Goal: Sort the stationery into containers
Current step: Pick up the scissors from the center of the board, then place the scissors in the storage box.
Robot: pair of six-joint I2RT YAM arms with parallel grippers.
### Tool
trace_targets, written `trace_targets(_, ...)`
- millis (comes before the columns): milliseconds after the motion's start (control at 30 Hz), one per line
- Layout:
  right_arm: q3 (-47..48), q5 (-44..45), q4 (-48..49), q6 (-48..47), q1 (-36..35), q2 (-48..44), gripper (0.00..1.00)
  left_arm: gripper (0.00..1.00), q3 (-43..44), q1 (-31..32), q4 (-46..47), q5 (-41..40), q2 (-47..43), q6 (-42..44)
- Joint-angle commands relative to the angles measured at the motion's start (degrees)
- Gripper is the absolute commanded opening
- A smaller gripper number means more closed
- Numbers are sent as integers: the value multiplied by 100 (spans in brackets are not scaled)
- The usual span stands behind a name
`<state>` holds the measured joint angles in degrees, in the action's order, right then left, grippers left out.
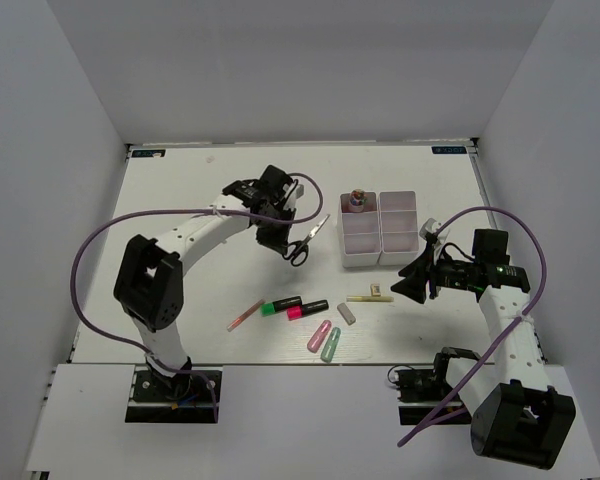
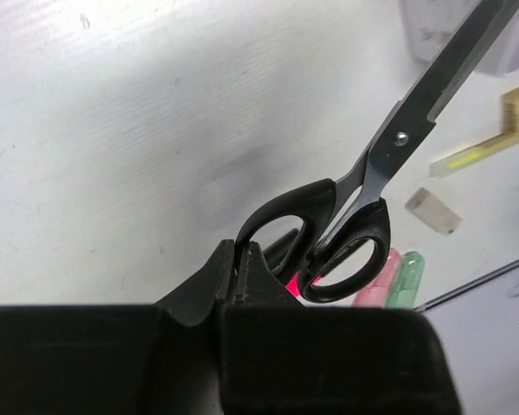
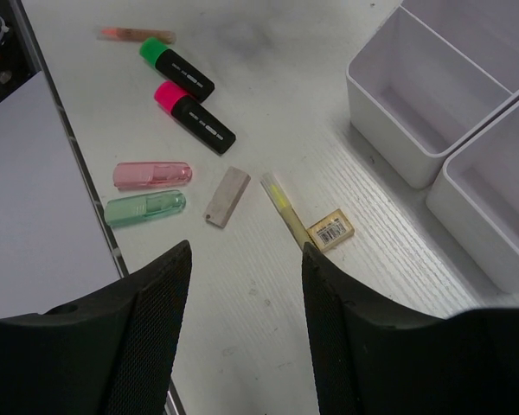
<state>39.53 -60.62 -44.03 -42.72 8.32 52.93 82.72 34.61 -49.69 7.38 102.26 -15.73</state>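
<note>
My left gripper [image 1: 282, 244] is shut on one black handle loop of the scissors [image 1: 308, 240], blades pointing toward the white compartment trays [image 1: 400, 256]. In the left wrist view the gripper [image 2: 244, 259] pinches the loop and the scissors [image 2: 389, 156] hang over the table. My right gripper [image 1: 412, 283] is open and empty, and in its own view [image 3: 246, 259] hovers near the thin yellow stick [image 3: 294, 212]. Green highlighter [image 3: 175, 67], pink highlighter [image 3: 195, 114], pink capsule [image 3: 151, 175], green capsule [image 3: 145, 207], grey eraser [image 3: 227, 196] and pink pen [image 3: 134, 35] lie on the table.
A pink round piece [image 1: 357, 200] sits in the trays' far left compartment. The loose stationery lies in a row between the arms, in front of the trays. White walls enclose the table on three sides.
</note>
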Motion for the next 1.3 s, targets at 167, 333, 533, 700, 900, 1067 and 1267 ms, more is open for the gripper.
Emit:
trace_targets(167, 37, -178, -132, -131, 56, -46, 59, 0, 859, 116, -198, 495, -496, -98)
trace_targets(333, 29, -196, -115, -123, 91, -81, 59, 0, 2247, 608, -1444, -710, 30, 930)
trace_targets(533, 37, -187, -123, -96, 126, -72, 60, 0, 2935, 1012, -1615, -2106, 155, 2301)
trace_targets(700, 37, -178, -97, -70, 170, -63, 60, 0, 2233, 1530, -484, -3063, -276, 3774)
trace_targets(900, 116, 1207, 799, 1202, 258, -186, 59, 0, 1511, 2137, 1267, -4181, -417, 5884)
trace_targets(1067, 90, 2376, 1396, 2004, 478, -327, 57, 0, 459, 2594, 3845, -4851, -487, 8246)
trace_targets(1267, 143, 3964, 1836, 2812, 768, -344, 48, 0, -79, 2849, 5768, -4886, -470, 10115)
